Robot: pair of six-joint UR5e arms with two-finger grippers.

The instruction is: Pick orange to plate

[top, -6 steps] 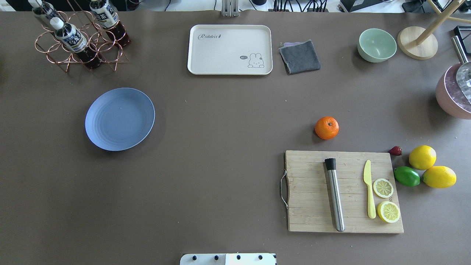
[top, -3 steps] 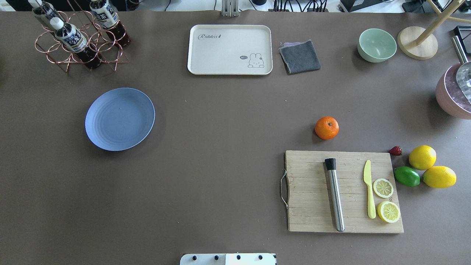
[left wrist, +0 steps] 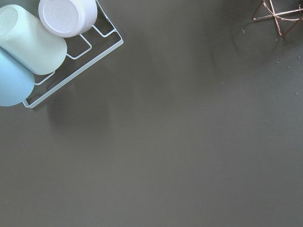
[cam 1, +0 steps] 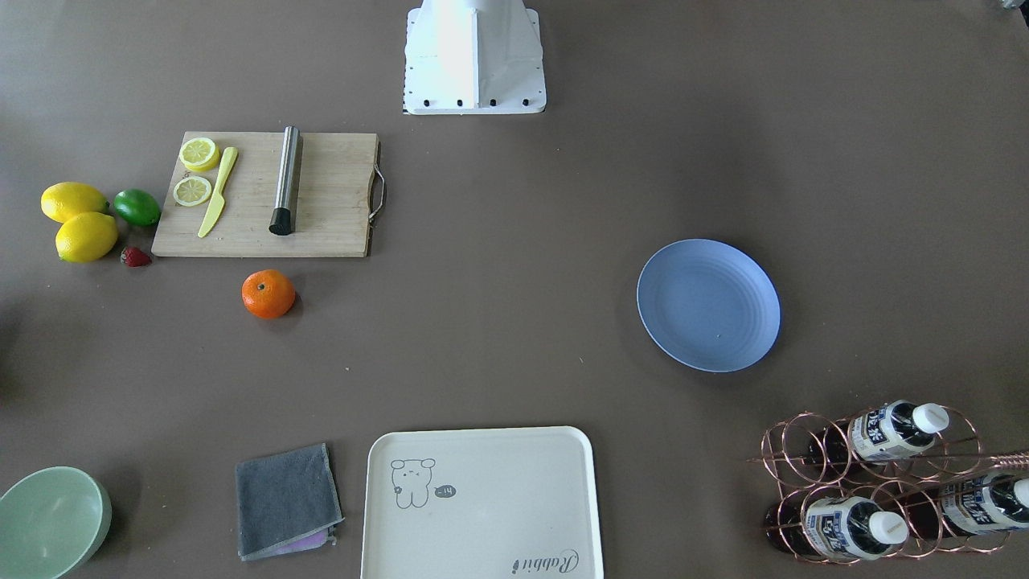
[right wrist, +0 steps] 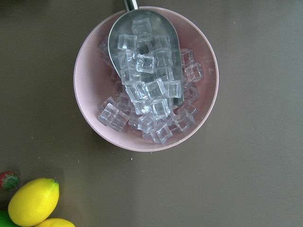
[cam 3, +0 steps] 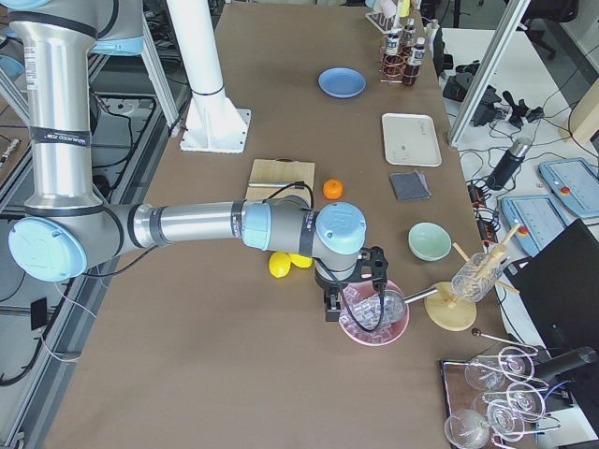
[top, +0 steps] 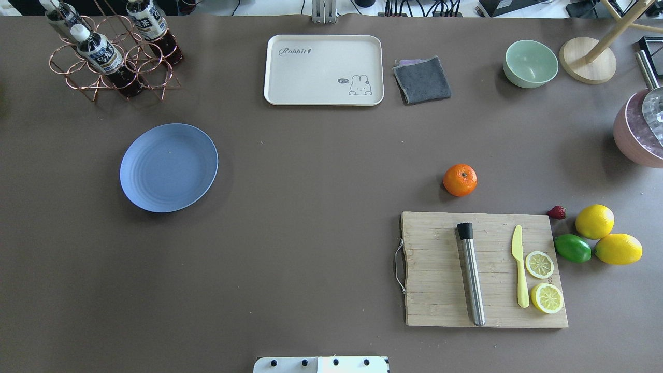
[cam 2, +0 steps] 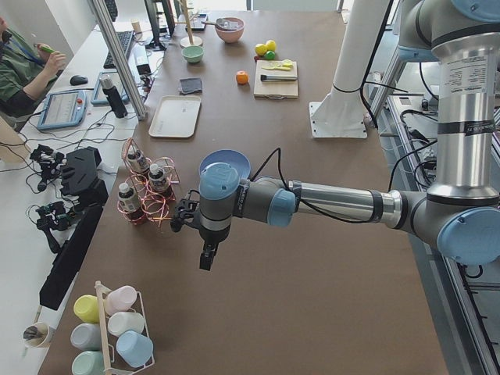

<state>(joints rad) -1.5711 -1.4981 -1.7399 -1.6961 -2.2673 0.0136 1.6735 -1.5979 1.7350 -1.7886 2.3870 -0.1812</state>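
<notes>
Orange: the orange (top: 460, 180) is sitting on the desk (top: 311, 207) on the robot's right half, stem dot facing up. It is just past the far edge of the cutting board (top: 440, 269) and touching nothing.
Plate: the plate (top: 168, 167) is lying flat on the robot's left half, well apart from the orange, with its ringed face showing whole.
Around the orange: the cutting board is carrying a steel rod (top: 471, 274), a yellow knife (top: 519, 269) and two lemon slices (top: 539, 264). A strawberry (top: 557, 212), two lemons (top: 594, 221) and a lime (top: 572, 248) are clustering beside its right edge.
Hard to see: both arms are falling outside the two top-down views. The overhead view's right edge is cutting off the pink bowl (right wrist: 94, 56). Neither wrist view is showing any fingers.
Left pincer: the left pincer (cam 2: 205, 264) is hanging above bare desk near the bottle rack (top: 111, 70), far from the orange. Only the side view is showing it, so I cannot tell whether it is released or clenched. Its wrist view is taking in cups (left wrist: 35, 42) in a wire rack.
Right pincer: the right pincer (cam 3: 330, 309) is hanging over the pink bowl, again showing only from the side, so I cannot tell its spread. Its wrist view is looking down on ice cubes (right wrist: 147, 90) and a metal scoop (right wrist: 163, 23).
</notes>
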